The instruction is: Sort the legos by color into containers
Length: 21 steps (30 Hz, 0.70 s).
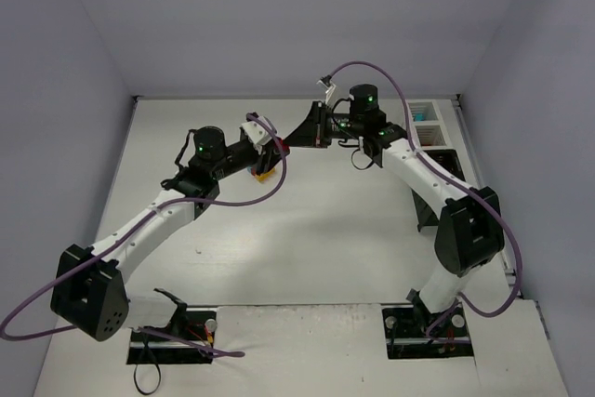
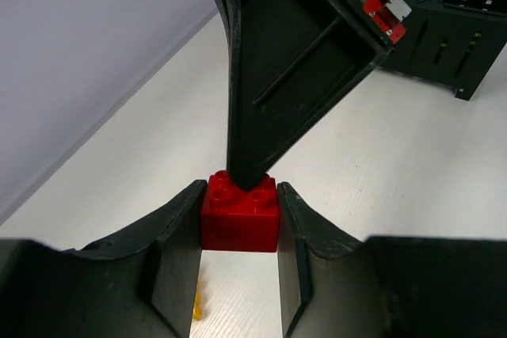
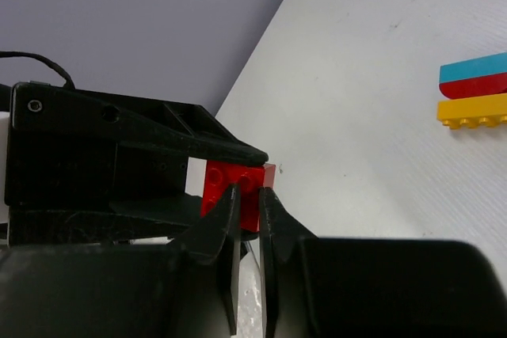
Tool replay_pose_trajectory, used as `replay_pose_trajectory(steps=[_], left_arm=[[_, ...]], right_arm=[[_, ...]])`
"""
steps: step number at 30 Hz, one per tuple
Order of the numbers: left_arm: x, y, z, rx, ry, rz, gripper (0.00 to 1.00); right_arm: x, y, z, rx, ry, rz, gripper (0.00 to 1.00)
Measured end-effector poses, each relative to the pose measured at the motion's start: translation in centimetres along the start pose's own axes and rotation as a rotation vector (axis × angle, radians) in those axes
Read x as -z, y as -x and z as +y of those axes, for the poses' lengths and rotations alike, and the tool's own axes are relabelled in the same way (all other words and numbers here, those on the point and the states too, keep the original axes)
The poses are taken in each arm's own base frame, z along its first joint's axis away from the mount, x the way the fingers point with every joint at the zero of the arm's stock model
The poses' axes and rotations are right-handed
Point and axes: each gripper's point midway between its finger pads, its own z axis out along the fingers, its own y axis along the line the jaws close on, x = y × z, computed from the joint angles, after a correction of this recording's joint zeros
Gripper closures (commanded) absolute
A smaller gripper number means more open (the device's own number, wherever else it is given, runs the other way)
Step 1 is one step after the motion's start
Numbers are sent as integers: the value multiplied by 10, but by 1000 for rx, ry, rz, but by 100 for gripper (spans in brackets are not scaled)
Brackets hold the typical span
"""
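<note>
Sitting clamped in the left gripper, the small red studded plastic brick meets the right gripper, whose fingers are together at its studs. Loose cyan, red and yellow bricks lie unsorted on the white counter; the joined containers stand well apart.

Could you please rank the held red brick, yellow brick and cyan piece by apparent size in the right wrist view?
Largest: held red brick, though nearest the camera.
Then yellow brick and cyan piece, alike.
</note>
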Motion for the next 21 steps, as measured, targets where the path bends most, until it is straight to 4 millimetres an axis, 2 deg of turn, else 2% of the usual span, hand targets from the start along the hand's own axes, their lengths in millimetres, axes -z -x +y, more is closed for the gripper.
replay_pose_trajectory(steps=[1, 3, 4, 5, 11, 17, 18, 20, 21], left_arm=[[0, -1, 1, 0, 4, 3, 68], [0, -4, 0, 0, 3, 7, 60], [0, -4, -1, 2, 2, 5, 51], [0, -4, -1, 4, 2, 3, 49], [-1, -6, 4, 33, 46, 2, 49], [2, -30, 6, 105, 98, 48, 43], [4, -32, 9, 122, 122, 56, 42], [10, -37, 16, 154, 184, 76, 42], [14, -37, 19, 164, 215, 79, 41]], right_arm=[[-1, 0, -2, -11, -2, 2, 100], [-2, -1, -6, -19, -2, 4, 100], [-4, -3, -4, -19, 4, 12, 100], [-4, -3, -4, -19, 4, 13, 100], [0, 1, -14, 9, -16, -5, 100], [12, 10, -44, 65, -113, -39, 100], [14, 8, -51, 79, -143, -35, 99], [14, -1, -68, 115, -215, -21, 84], [14, -8, -76, 124, -247, -6, 82]])
